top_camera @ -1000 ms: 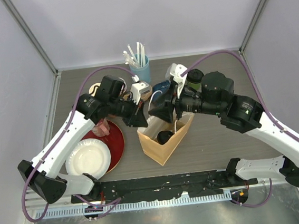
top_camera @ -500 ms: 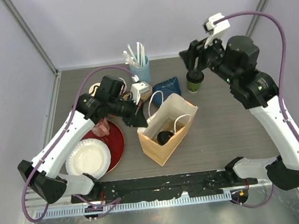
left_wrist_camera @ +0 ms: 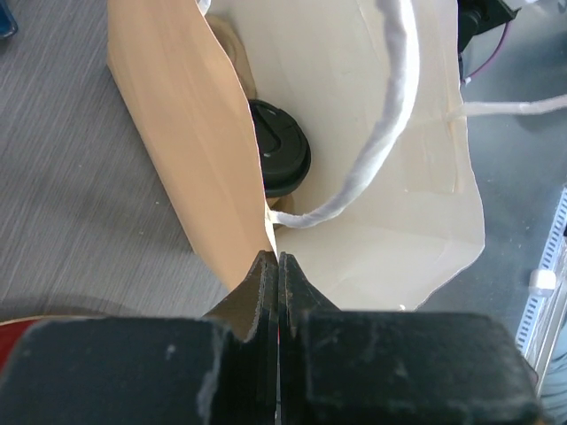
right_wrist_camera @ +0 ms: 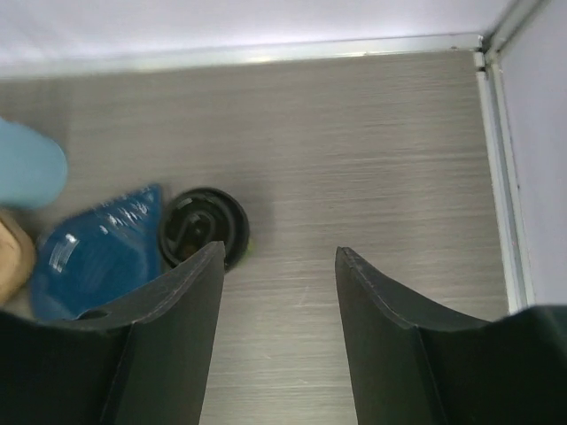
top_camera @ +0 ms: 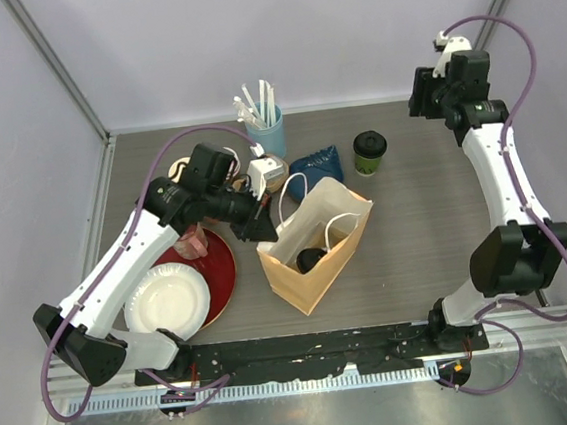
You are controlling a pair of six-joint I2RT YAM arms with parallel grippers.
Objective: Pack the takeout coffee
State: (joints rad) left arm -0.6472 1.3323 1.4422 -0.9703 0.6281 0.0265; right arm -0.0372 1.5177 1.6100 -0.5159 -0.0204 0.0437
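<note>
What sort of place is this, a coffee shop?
Probably a test booth, not a real shop: plain walls box in a table, two robot arms are bolted to its near edge, and a paper bag, a lidded cup and plates look like practice props.

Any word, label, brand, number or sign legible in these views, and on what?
None can be read in any view.
Green cup, black lid: raised moulded marks, too blurred to read.
Lidded cup in the paper bag: moulded shapes on the lid, no legible letters.
Blue packet: pale marks, too blurred to tell print from glare.
</note>
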